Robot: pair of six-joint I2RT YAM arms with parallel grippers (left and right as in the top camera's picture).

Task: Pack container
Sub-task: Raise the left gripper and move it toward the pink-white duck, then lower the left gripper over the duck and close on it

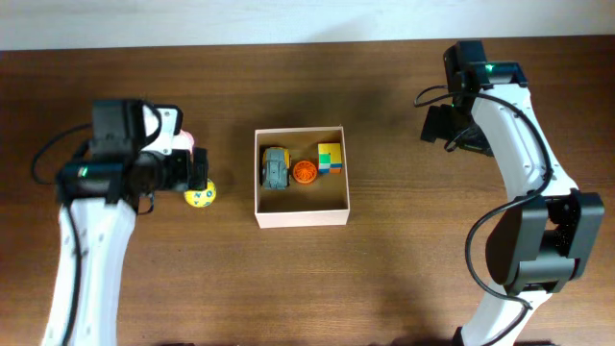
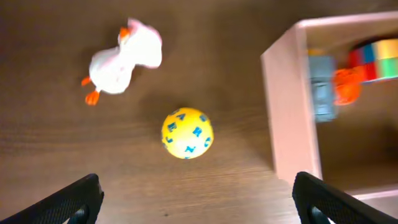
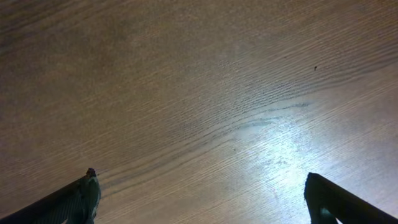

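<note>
The container point(image 1: 300, 217) is a shallow square box, white outside and tan inside, at the table's middle. It holds a grey toy car point(image 1: 277, 169), an orange round toy point(image 1: 305, 172) and a coloured block cube point(image 1: 330, 158). A yellow ball with blue letters point(image 1: 200, 195) lies left of the box; it also shows in the left wrist view point(image 2: 187, 133). A white duck toy point(image 2: 121, 59) lies beyond it, mostly hidden overhead. My left gripper point(image 2: 199, 202) is open and empty high above the table, with the box wall point(image 2: 289, 106) to its right. My right gripper point(image 3: 202, 196) is open and empty over bare table at the far right.
The right arm point(image 1: 509, 125) reaches from the right front edge up to the far right of the table. The left arm point(image 1: 86, 240) runs along the left side. The table is dark brown wood point(image 1: 404, 269).
</note>
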